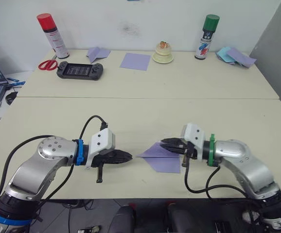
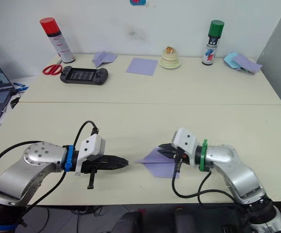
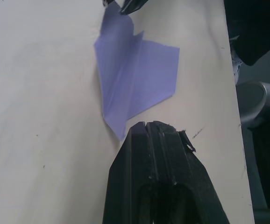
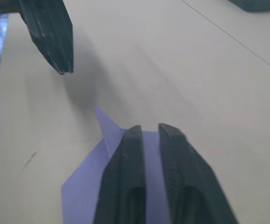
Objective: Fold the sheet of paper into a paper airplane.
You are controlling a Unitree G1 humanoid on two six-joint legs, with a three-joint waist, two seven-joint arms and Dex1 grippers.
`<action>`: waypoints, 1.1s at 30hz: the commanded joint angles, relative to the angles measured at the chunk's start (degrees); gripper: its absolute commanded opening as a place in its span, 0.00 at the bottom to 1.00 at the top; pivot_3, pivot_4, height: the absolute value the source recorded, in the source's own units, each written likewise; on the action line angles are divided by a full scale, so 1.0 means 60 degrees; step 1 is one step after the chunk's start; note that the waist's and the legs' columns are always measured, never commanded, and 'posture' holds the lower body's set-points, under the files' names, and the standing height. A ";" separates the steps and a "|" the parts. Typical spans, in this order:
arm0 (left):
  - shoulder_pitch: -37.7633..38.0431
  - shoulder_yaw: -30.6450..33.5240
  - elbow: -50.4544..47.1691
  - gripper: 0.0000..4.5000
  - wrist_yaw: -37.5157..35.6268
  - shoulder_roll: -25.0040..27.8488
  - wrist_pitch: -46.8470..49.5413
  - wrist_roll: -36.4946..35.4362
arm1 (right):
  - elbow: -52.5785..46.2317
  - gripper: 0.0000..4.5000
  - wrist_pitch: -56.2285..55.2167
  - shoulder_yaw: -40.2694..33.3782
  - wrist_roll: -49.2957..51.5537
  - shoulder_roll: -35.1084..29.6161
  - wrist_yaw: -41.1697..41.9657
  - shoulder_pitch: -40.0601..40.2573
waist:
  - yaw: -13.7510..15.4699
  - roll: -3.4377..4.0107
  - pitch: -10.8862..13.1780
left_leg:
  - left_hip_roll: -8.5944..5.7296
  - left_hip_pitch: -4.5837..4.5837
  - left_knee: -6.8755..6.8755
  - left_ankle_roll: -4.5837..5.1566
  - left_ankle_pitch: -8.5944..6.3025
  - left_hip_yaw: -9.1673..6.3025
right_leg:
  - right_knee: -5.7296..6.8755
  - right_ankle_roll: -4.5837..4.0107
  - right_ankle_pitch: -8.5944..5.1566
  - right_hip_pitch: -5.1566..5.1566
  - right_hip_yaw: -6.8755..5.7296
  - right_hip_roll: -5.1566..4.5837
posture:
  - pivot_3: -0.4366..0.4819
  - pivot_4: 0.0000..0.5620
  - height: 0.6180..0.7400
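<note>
Lavender paper airplane (image 1: 163,156) could skew – right gripper (image 1: 166,144), fingers slightly parted, moves unclamped above it – while left gripper (image 1: 126,156) sits closed, empty, near its nose.

- The left gripper (image 1: 129,156) lies level just above the table (image 1: 131,111), its two fingers pressed together, tips pointing toward the right gripper (image 1: 163,143).
- The right gripper reaches back toward the left one, low over the table, fingers slightly parted.
- Both forearms angle inward, elbows bent near the table's front edge.
</note>
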 commanded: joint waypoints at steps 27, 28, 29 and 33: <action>0.0482 0.1017 -0.1596 0.00 -0.0270 0.0523 -0.0140 -0.0885 | 0.3429 0.50 -0.2388 0.1726 -0.2636 0.0370 0.0776 -0.0877 | -0.0019 -0.0002 0.0000 | -0.0002 0.0034 0.0058 0.0002 0.0005 0.0029 | 0.0127 -0.0003 0.0002 -0.0002 0.0016 0.0007 | 0.48 0.27 1.00; 0.0492 0.1040 -0.1623 0.00 -0.0264 0.0530 -0.0136 -0.0900 | 0.3434 0.43 -0.2352 0.1710 -0.2612 0.0371 0.0826 -0.0858 | -0.0018 -0.0002 0.0000 | -0.0002 0.0033 0.0059 0.0002 0.0005 0.0028 | 0.0128 -0.0004 0.0002 -0.0002 0.0017 0.0007 | 0.48 0.27 1.00; 0.0463 0.1077 -0.1652 0.00 -0.0230 0.0512 -0.0090 -0.0955 | 0.3450 0.34 -0.2361 0.1700 -0.2634 0.0371 0.0827 -0.0819 | -0.0018 -0.0002 0.0000 | -0.0002 0.0033 0.0060 0.0002 0.0005 0.0025 | 0.0128 -0.0004 0.0002 -0.0002 0.0018 0.0007 | 0.48 0.27 1.00; 0.0173 0.1099 -0.1712 0.00 0.0069 0.0350 0.0237 -0.1300 | 0.3356 0.01 -0.2381 0.1601 -0.2675 0.0372 0.0690 -0.0600 | -0.0017 -0.0002 0.0000 | -0.0002 0.0031 0.0085 0.0002 0.0004 0.0019 | 0.0137 -0.0004 0.0002 0.0001 0.0017 0.0007 | 0.48 0.27 1.00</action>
